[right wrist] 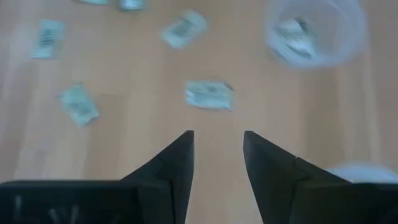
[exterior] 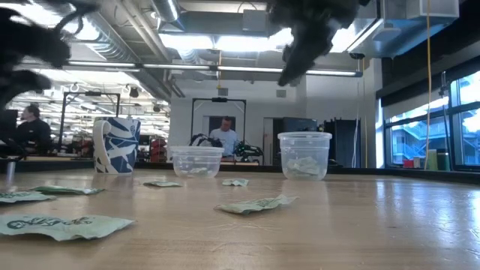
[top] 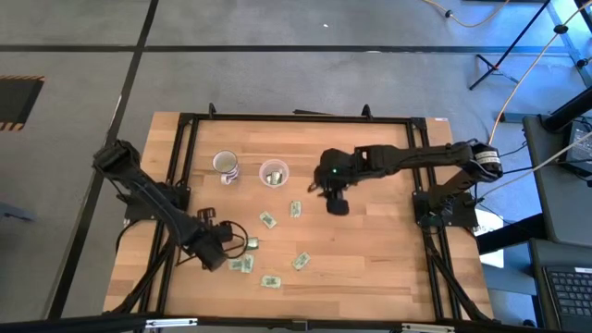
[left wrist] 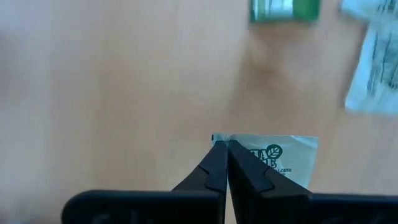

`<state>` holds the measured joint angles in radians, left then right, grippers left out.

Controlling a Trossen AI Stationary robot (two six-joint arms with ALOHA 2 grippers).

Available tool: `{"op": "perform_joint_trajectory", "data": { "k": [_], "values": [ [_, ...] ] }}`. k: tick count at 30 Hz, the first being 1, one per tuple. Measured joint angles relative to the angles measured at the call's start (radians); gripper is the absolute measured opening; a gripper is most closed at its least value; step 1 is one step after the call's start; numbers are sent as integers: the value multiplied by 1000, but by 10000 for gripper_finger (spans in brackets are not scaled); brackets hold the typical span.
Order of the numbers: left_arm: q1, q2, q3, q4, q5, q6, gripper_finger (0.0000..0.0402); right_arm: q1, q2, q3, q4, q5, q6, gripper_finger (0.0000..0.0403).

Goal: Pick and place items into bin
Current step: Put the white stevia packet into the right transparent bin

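Desk [top: 370, 268]: pale wood planks, smooth, slight sheen. Packets [exterior: 256, 203]: crinkly paper-like wrap, matt. Cups [exterior: 304, 155]: clear plastic. Mug [exterior: 116, 145]: glossy glazed, blue/white. Left gripper [left wrist: 225, 163]: matt black plastic.

a wooden table [top: 370, 268] is seen from above, framed by black rails, with a patterned mug [top: 226, 166] and a clear plastic cup [top: 273, 173] set side by side near its far edge. pale-green packets [top: 268, 220] are scattered across the middle and near part. the left gripper [top: 242, 244] is placed low beside a packet at the near left, while the right gripper [top: 337, 205] is held over the centre.
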<state>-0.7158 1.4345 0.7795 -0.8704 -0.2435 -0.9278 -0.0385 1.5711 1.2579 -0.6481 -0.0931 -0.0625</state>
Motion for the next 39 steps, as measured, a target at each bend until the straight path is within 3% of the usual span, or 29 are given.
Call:
{"op": "perform_joint_trajectory", "data": {
  "k": [7,12,20,25,31,39],
  "values": [
    [59,-108,3,108,-295,295,2,88,-1,-21,102,-6,-129,142],
    [125,-144,5,316,-490,688,2,138,-1,-79,288,-4,-209,142],
    [280,-77,6,720,-677,1266,2,195,-1,-199,635,22,-208,142],
    [355,-1,7,1097,-745,1552,2,234,-1,-272,809,231,-257,142],
    [402,84,7,1475,-787,1734,2,267,-1,-333,993,560,-264,142],
    [425,173,7,1690,-842,1895,2,271,-1,-345,1048,714,-230,142]
  ]
}}
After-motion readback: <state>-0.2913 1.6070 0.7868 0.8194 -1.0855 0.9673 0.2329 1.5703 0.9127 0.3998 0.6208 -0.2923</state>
